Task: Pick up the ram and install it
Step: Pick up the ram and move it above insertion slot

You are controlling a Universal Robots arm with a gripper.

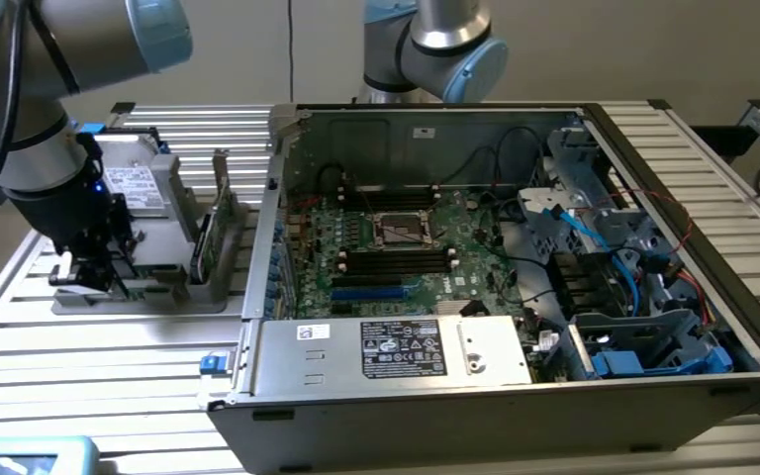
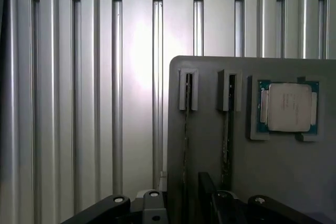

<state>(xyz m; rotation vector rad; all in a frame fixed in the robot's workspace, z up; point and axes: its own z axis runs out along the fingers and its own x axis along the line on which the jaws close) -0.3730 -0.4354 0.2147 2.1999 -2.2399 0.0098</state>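
Fingers [image 2: 220, 208] spread open, low over the holder tray [image 2: 210, 77]. The ram [image 2: 186, 140] sits edge-on in its slot, ungripped. Pick and install both pending.

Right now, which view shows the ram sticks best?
The exterior view: the ram sticks stand upright in the gray holder, one green face visible. The wrist view looks down on their top edges, thin dark lines in two slots.
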